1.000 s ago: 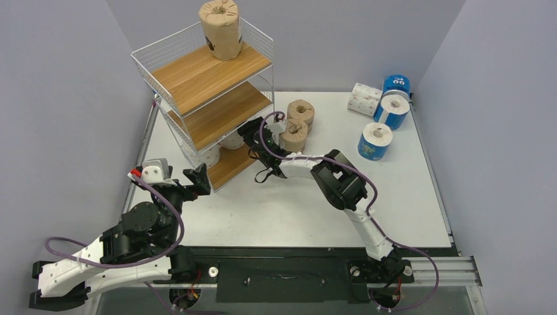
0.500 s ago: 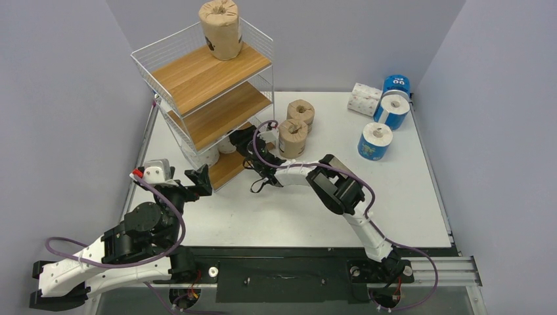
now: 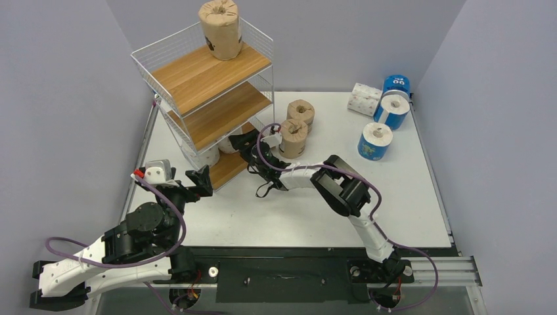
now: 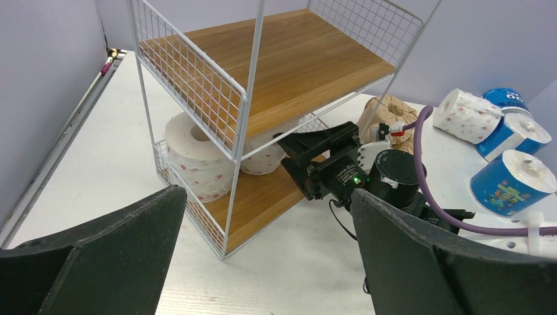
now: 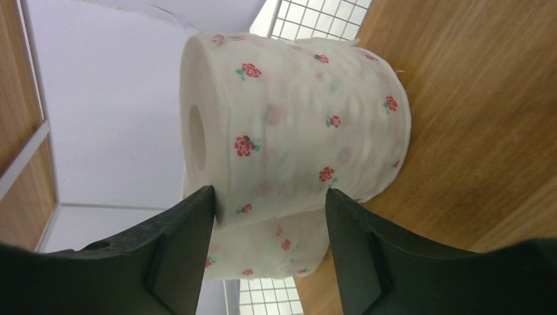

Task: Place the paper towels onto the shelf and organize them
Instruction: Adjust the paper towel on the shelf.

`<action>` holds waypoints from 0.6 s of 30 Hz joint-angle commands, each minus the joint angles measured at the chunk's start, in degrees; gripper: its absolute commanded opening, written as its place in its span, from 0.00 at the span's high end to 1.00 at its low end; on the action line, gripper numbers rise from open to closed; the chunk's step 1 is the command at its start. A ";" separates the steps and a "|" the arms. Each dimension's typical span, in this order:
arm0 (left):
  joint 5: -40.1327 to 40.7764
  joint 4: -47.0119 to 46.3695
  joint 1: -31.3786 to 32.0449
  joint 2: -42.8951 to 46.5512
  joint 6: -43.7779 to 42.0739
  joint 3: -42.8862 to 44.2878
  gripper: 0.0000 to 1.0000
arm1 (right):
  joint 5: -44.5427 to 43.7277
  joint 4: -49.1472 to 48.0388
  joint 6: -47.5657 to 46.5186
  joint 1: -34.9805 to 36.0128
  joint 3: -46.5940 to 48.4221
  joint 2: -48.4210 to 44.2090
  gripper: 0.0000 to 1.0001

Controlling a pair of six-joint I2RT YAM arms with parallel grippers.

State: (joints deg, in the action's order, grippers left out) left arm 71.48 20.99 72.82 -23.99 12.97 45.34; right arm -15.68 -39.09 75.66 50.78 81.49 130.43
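White floral roll (image 5: 295, 118) stands on bottom board (image 5: 473, 98) of shelf (image 3: 203, 79), second floral roll (image 5: 263, 252) just behind.
Right tool (image 5: 269, 197) is in front of it, not pinching it.
Left tool (image 3: 199, 180) gaping, empty.
Step, by my read: deposit.
Next: you back straight out without nudging it, then go for brown roll (image 3: 293, 136) on worktop (image 3: 295, 210).

The top view looks down from behind on the whole table (image 3: 295, 216). The left wrist view faces the shelf (image 4: 302, 59) from near. The right wrist view is very close to the white rolls (image 5: 295, 131) on its lowest board, seen in all views.
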 commanded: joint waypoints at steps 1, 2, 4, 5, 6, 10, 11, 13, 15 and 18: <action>-0.63 0.31 0.13 0.50 1.09 0.45 0.03 | 2.07 2.87 -1.47 0.04 -2.14 -4.59 0.40; -0.64 0.34 0.13 0.47 1.22 0.45 0.03 | 2.24 2.88 -1.65 -0.26 -2.20 -5.17 0.39; -0.71 0.46 0.07 0.31 1.52 0.44 0.03 | 2.74 2.81 -1.98 -0.56 -2.30 -5.78 0.37; -0.76 0.56 0.12 0.29 1.70 0.47 0.03 | 3.11 2.75 -2.04 -0.70 -2.39 -6.01 0.36; -0.81 0.79 0.12 0.15 1.79 0.55 0.03 | 3.20 2.69 -2.26 -0.74 -2.61 -6.27 0.35; -0.94 1.29 0.07 -0.04 2.32 0.81 0.03 | 4.33 2.33 -2.46 -1.36 -2.90 -7.02 0.29; -0.97 1.35 0.09 -0.02 2.43 0.82 0.03 | 4.60 2.22 -2.49 -1.63 -2.91 -7.12 0.27; -0.99 1.52 0.12 -0.14 2.69 0.95 0.03 | 5.28 2.05 -2.41 -2.07 -2.91 -7.54 0.24; -1.04 1.65 0.11 -0.21 2.86 0.99 0.03 | 5.75 1.82 -2.70 -2.31 -3.26 -8.22 0.23; -1.08 2.08 0.13 -0.25 3.12 1.21 0.03 | 5.55 1.30 -3.44 -2.69 -4.34 -9.21 0.23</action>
State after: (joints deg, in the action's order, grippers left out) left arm 71.22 22.46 72.82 -23.97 15.07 45.34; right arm -10.85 -35.88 73.87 48.90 78.37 126.74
